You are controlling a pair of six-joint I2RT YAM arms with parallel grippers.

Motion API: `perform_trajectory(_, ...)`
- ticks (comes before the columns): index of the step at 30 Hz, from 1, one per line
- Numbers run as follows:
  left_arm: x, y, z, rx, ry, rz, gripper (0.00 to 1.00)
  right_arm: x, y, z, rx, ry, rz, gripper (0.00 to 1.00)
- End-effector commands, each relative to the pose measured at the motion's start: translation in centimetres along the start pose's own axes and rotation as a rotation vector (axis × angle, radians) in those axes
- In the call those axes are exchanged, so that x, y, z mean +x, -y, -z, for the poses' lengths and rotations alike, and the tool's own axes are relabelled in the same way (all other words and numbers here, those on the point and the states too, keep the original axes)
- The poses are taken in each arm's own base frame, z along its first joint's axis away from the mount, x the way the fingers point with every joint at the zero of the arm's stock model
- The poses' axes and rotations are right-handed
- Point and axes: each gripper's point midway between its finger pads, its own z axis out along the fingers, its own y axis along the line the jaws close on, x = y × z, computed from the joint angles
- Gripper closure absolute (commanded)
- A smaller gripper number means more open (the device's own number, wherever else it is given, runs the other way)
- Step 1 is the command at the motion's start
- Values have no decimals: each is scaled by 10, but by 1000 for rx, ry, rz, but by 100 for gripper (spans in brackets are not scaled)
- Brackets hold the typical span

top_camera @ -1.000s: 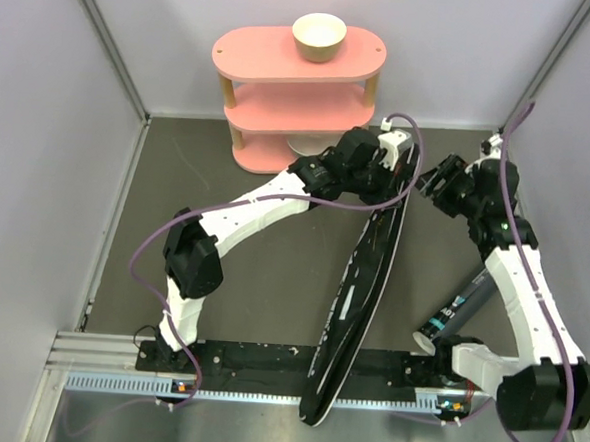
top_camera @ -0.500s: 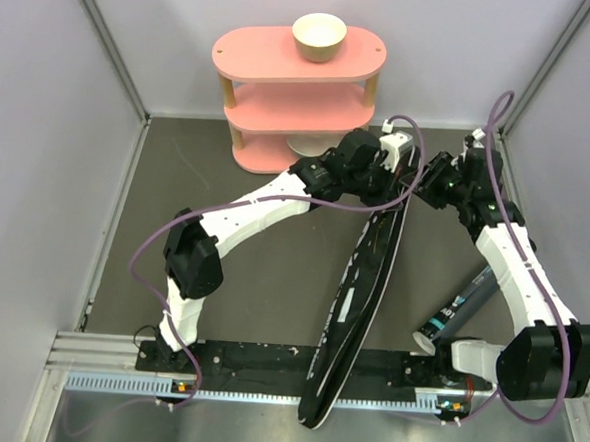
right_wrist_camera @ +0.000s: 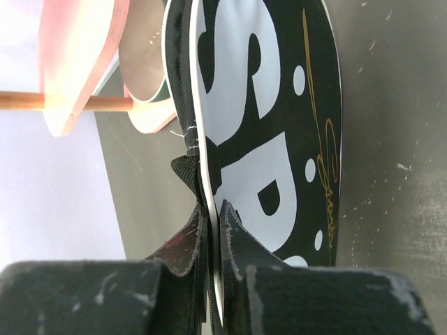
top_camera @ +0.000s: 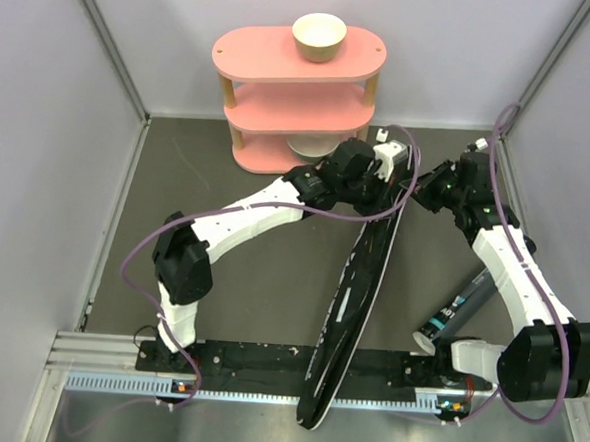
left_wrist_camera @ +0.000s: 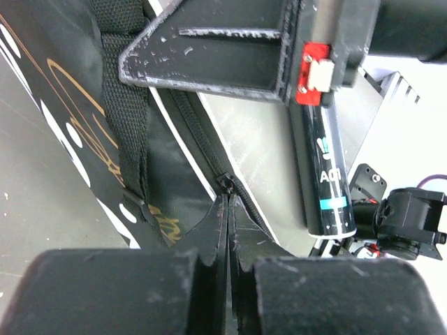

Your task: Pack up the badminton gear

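A long black bag (top_camera: 356, 285) stands on its narrow edge across a dark grey table (top_camera: 260, 309), held up at its far end by both arms. The left gripper (left_wrist_camera: 228, 202) has its fingers pressed together on the bag's zipper line, right at the small slider. Whether it grips the slider itself or only the fabric beside it cannot be told. The right gripper (right_wrist_camera: 211, 206) pinches the bag's thin rim from the opposite side, close beside the left one. The pairing probably braces the bag so the zipper can be worked.

The bag is smooth, slightly glossy fabric, flat and paddle-shaped, with bold white SPORT lettering, white dots and thin gold script. A coarse woven strap (left_wrist_camera: 126, 105) runs along it just ahead of the left gripper.

A black tube (top_camera: 460, 306), a hard shiny cylinder with a teal band, lies on the table at the near right, not yet packed. Beyond both grippers stands a rounded pink shelf (top_camera: 298, 91) with a cream bowl (top_camera: 318, 34) on top. No rackets or shuttlecocks show.
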Motion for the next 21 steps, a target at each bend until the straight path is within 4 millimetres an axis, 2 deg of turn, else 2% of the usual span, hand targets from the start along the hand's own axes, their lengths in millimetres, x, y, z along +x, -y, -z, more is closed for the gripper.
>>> perform_trajectory(1, 0, 48, 35, 87, 23, -55, 100, -41, -5, 1, 31, 159, -72, 100)
perform_trajectory(3, 3, 57, 44, 99, 30, -67, 100, -49, 0, -1, 47, 177, -93, 100)
perform_trajectory(4, 15, 60, 44, 99, 9, -69, 100, -52, 2, -2, 54, 184, -99, 100)
perform_trajectory(5, 15, 66, 51, 106, 21, -77, 100, -56, 1, -2, 57, 191, -100, 100)
perform_trajectory(6, 28, 64, 51, 102, -5, -70, 100, -61, 6, -4, 72, 201, -105, 100)
perform_trajectory(8, 33, 73, 62, 114, 2, -78, 100, -68, 7, -5, 76, 215, -114, 100)
perform_trajectory(9, 45, 71, 63, 108, -17, -71, 100, -75, 11, -4, 85, 232, -124, 100)
perform_trajectory(11, 50, 81, 73, 124, -11, -80, 100, -85, 14, -5, 100, 255, -141, 100)
perform_trajectory(12, 60, 83, 74, 128, -30, -78, 100, -86, 15, -7, 104, 257, -145, 100)
perform_trajectory(13, 62, 88, 80, 134, -24, -83, 100, -97, 23, -5, 122, 281, -166, 100)
perform_trajectory(16, 77, 96, 88, 144, -40, -86, 100, -114, 29, -5, 148, 330, -186, 100)
perform_trajectory(18, 92, 93, 90, 130, -64, -78, 100, -126, 26, -4, 147, 357, -192, 100)
perform_trajectory(20, 97, 87, 97, 105, -57, -74, 100, -140, 31, -5, 160, 379, -206, 100)
perform_trajectory(21, 110, 81, 97, 87, -79, -67, 100, -144, 33, -7, 169, 379, -209, 100)
